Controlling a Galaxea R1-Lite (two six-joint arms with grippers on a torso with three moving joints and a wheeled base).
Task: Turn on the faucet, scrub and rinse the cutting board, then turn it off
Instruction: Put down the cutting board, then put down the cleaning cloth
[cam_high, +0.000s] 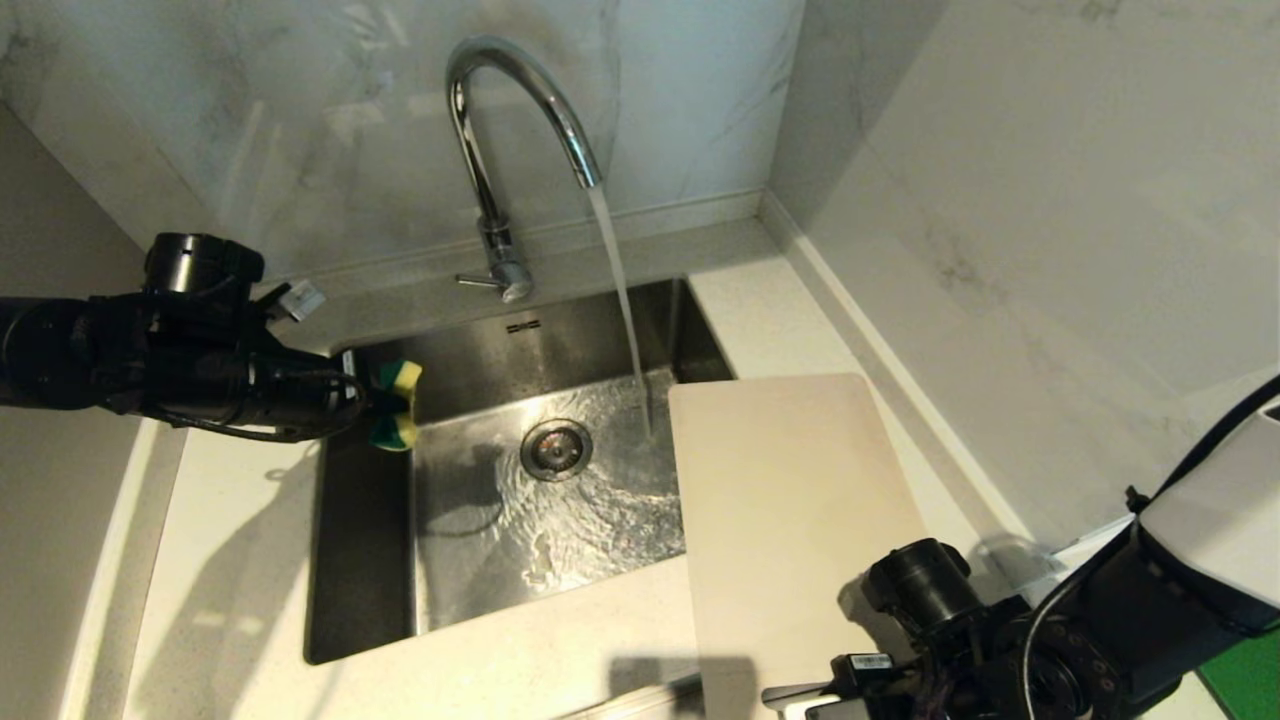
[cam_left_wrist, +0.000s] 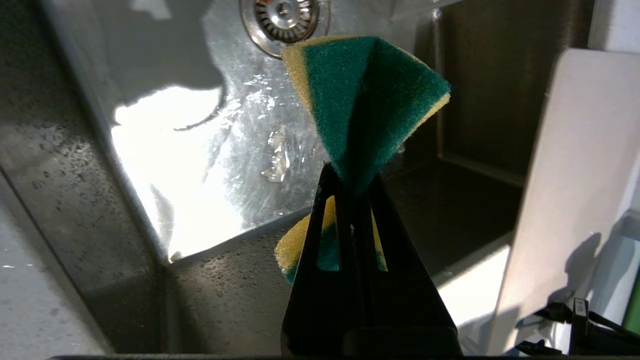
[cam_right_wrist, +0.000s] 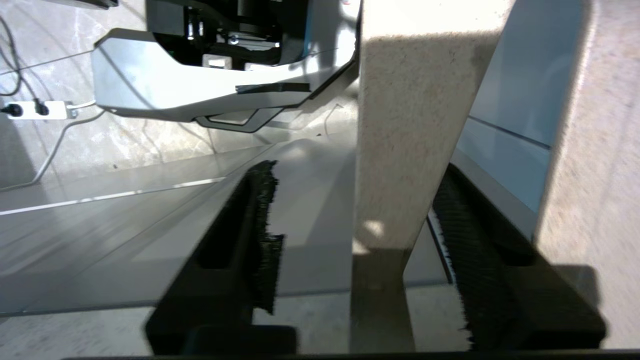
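Note:
The chrome faucet (cam_high: 500, 120) is running, and its stream (cam_high: 622, 300) falls into the steel sink (cam_high: 360, 540) just left of the cutting board. The beige cutting board (cam_high: 790, 500) lies flat on the right counter, its left edge over the sink rim. My left gripper (cam_high: 385, 405) hovers over the sink's left side, shut on a folded green and yellow sponge (cam_high: 398, 400) (cam_left_wrist: 365, 95). In the right wrist view my right gripper (cam_right_wrist: 355, 172) is open at the board's near end, with the board's edge (cam_right_wrist: 410, 110) standing between the spread fingers.
The faucet's side lever (cam_high: 475, 282) points left at its base. The drain (cam_high: 555, 448) sits mid-sink under rippling water. Marble walls close in behind and on the right. A bright green board (cam_high: 1245, 670) shows at the bottom right corner.

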